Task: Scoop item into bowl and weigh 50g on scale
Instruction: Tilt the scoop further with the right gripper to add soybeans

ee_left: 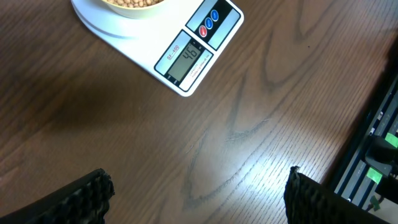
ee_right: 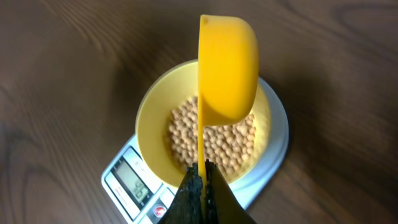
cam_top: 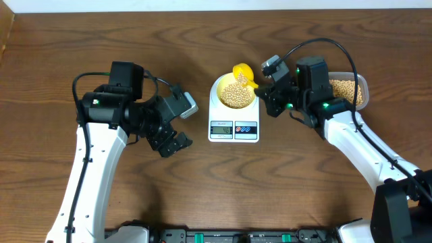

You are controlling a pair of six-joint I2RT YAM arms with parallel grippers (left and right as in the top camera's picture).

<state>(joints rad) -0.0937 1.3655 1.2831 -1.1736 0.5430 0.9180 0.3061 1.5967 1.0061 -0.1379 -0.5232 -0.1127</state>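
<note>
Wood table point(cam_top: 216, 189): beans point(cam_top: 236, 94) in bowl point(ee_right: 152, 118) on scale point(ee_left: 186, 59), seemingly just short of target; right gripper point(ee_right: 203, 169) clamps scoop point(ee_right: 227, 68) above, left gripper point(ee_left: 199, 186) gapes empty

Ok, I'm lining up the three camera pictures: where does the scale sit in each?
Overhead: scale in the middle of the picture.
Left wrist: at the top, left of centre, partly cut off.
Right wrist: lower left, under the bowl, behind the scoop.
Shared landmark: the bowl of beans standing on it.
</note>
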